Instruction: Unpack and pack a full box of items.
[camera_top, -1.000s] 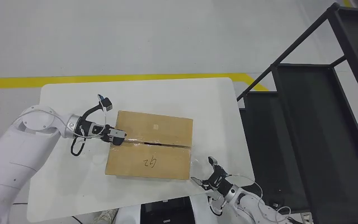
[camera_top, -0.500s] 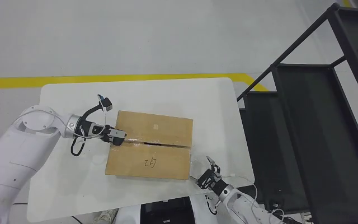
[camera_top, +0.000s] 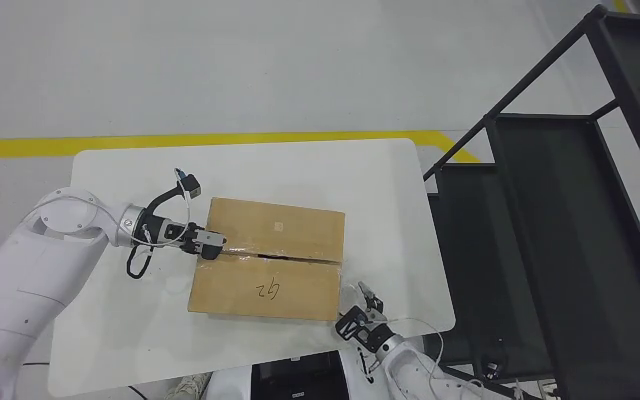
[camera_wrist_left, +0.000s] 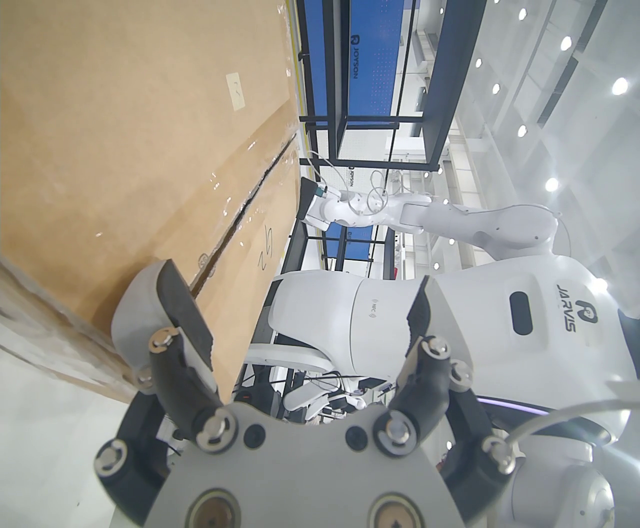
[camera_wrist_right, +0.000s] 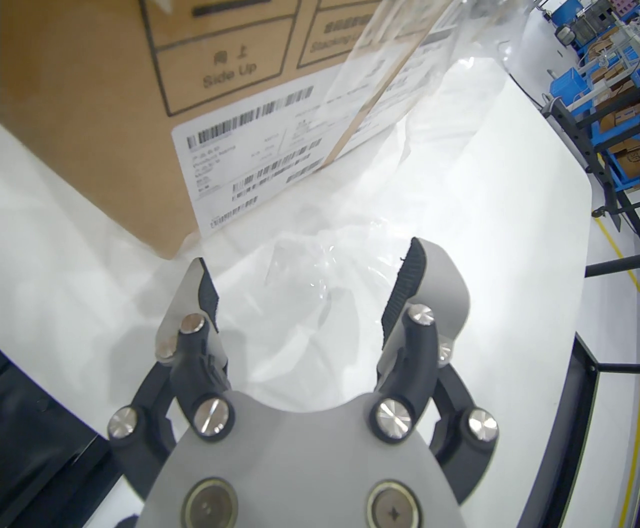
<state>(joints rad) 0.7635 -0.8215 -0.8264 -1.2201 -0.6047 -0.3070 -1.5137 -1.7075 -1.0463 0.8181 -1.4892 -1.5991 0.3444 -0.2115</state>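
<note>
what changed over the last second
The right gripper, open, slid along the table's near edge toward the cardboard box's near right corner, gripping nothing. The left gripper stayed open at the seam on the box's left end; the box did not move.

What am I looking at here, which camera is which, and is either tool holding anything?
It's a two-armed robot at a white table. The overhead picture comes from a camera above its arms; the other two come from wrist cameras looking out past each tool. One closed cardboard box lies on the table, its flaps meeting in a seam. The left tool is open at the box's end by that seam. The right tool is open, low over the table near a box corner, where clear plastic film trails. Neither holds anything.
</note>
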